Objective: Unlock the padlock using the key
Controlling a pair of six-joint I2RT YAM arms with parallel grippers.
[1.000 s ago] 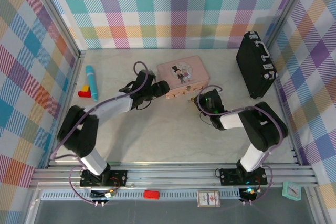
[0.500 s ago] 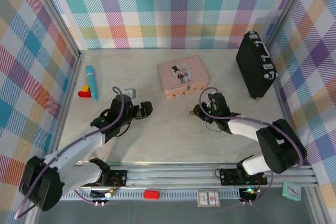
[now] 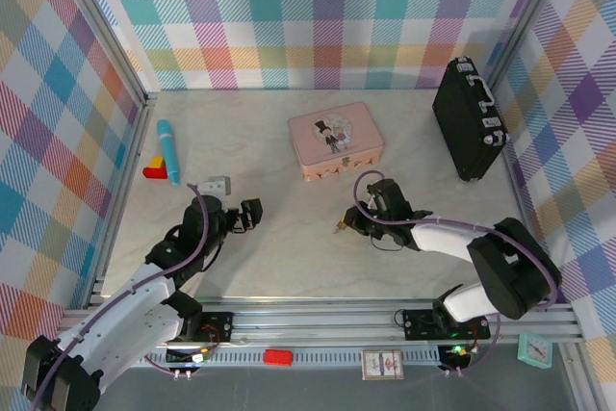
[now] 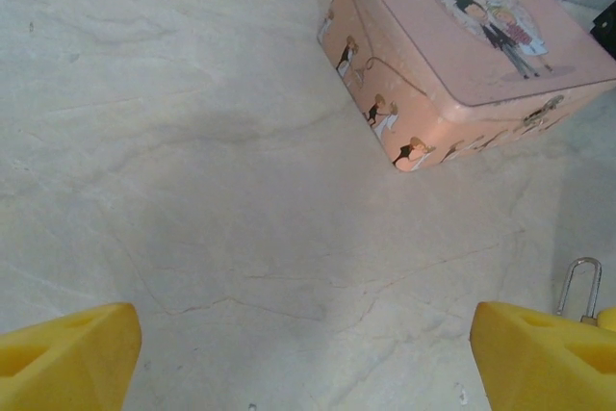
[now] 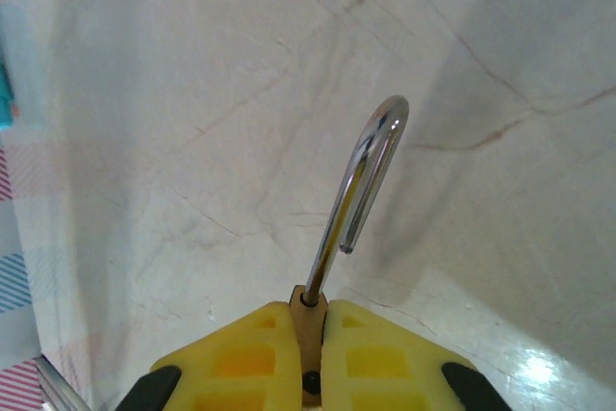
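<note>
Padlock (image 5: 356, 190), shackle sprung, is sitting clamped in our right claw (image 5: 310, 329), now drawing away from the tin (image 3: 335, 139); our left claw (image 4: 303, 353), gaping empty, is retreating too.

Bare table (image 3: 289, 257) lies open; the pink tin (image 3: 335, 140) blocks the far middle.

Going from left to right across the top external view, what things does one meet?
The teal tube → left wrist camera → left tool → pink tin → black case.
</note>
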